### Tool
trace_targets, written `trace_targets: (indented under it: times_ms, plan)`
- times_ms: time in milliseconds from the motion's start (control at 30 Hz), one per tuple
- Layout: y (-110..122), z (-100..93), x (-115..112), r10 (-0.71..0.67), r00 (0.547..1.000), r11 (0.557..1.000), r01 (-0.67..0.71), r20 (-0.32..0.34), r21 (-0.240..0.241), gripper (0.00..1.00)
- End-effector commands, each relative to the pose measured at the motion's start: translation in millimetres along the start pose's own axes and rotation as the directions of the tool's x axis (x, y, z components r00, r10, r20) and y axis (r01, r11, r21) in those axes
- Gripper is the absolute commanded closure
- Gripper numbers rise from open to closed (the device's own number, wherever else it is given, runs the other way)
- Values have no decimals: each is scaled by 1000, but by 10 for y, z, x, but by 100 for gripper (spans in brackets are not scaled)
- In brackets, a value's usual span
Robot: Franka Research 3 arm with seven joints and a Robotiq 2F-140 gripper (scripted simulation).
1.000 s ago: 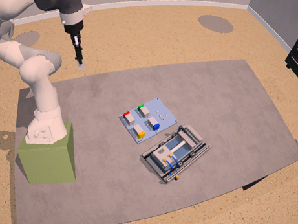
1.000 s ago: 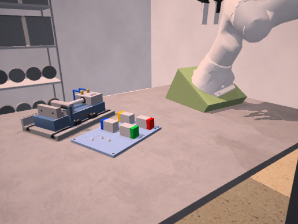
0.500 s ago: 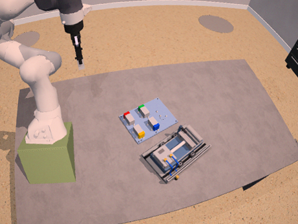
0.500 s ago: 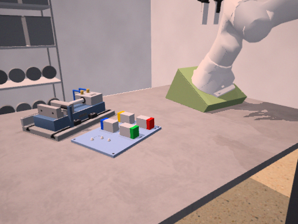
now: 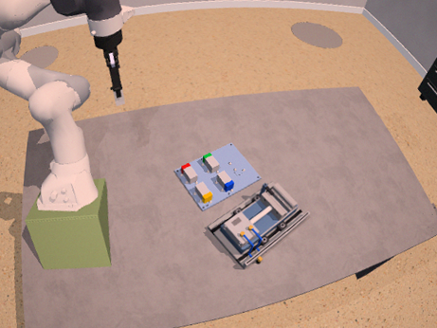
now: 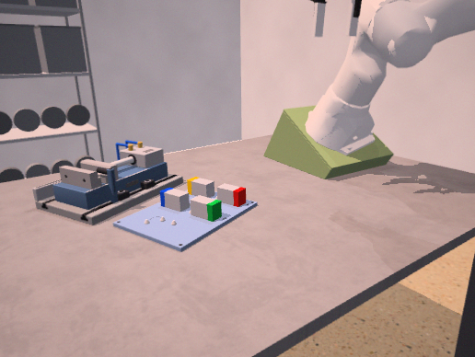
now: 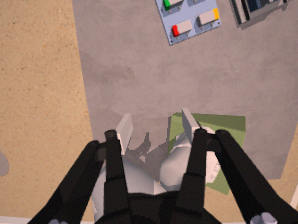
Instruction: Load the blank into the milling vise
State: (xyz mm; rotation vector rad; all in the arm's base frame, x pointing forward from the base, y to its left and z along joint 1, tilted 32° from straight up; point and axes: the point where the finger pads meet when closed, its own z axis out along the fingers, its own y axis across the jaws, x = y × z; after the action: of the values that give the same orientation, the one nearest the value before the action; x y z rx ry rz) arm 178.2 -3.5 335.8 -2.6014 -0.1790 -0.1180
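The green-ended blank (image 5: 212, 164) (image 6: 202, 208) lies on the infeed plate (image 5: 231, 152) (image 6: 179, 236) (image 7: 169, 17); its green end points away from the vise. In the wrist view it is cut off by the top edge. My gripper (image 5: 119, 98) (image 6: 336, 34) (image 7: 156, 119) is partly open, with nothing between its fingers, high up and well away from the blanks. The vise's fixed jaw (image 5: 286, 195) (image 6: 75, 177) is at the end away from the hosed block (image 5: 238, 229) (image 6: 147, 157). No blank shows between the jaws. The work stop is hard to make out.
The red-ended blank (image 5: 190, 173) (image 6: 228, 194), yellow-ended blank (image 5: 203, 192) (image 6: 202, 187) and blue-ended blank (image 5: 224, 181) (image 6: 176, 200) also lie on the plate. Small pins (image 6: 162, 219) stand on it. Blue hoses (image 5: 255, 237) rise from the vise. The green pedestal (image 5: 71, 242) carries the arm.
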Motion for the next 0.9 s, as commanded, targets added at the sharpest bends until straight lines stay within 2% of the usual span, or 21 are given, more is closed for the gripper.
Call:
trace_targets:
  times_ms: [0,367,533,867]
  plan:
    - [0,0,0,0,1000,1000,0,0,0,0]
    - [0,0,0,0,1000,1000,0,0,0,0]
    - [173,102,311,228,974,974,-228,8,-2,0]
    - [173,102,311,228,974,974,-228,8,-2,0]
